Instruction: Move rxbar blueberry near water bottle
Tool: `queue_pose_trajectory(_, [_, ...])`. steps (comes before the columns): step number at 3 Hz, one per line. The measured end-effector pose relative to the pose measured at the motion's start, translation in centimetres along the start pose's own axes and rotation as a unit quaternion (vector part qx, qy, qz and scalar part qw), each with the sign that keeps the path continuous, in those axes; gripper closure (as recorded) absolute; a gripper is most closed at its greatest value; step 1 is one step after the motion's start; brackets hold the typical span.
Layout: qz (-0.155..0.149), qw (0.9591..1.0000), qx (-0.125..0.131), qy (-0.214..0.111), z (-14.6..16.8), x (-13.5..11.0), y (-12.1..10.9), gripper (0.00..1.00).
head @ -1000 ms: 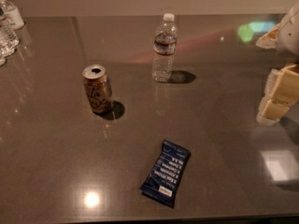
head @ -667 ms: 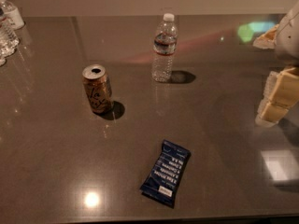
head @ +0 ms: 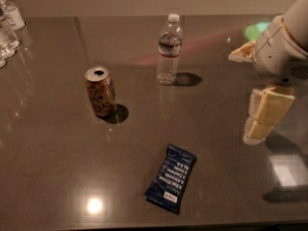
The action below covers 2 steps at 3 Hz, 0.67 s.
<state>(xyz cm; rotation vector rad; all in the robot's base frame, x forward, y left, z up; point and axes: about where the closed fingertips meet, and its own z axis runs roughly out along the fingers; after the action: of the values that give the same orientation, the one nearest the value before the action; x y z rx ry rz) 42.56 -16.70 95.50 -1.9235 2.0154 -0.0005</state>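
gripper hangs at R edge of view, over the table, well apart from bar & bottle; it's open, nothing seen in its hold. rxbar blueberry lies flat nr front-centre of table, angled, white text up. water bottle stands upright twd the back, well apart from the bar. Brown can upright to the L, btw the two in depth. Clear bottles at far L edge

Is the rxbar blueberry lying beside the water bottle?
No, the rxbar blueberry lies at the front, apart from the water bottle; the gripper hangs at the right.
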Motion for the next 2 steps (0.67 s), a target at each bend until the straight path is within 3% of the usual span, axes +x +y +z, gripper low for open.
queue_pose_trajectory(2, [-0.077,0.9953,-0.049,-0.035,4.4,-4.0,3.5,0.0])
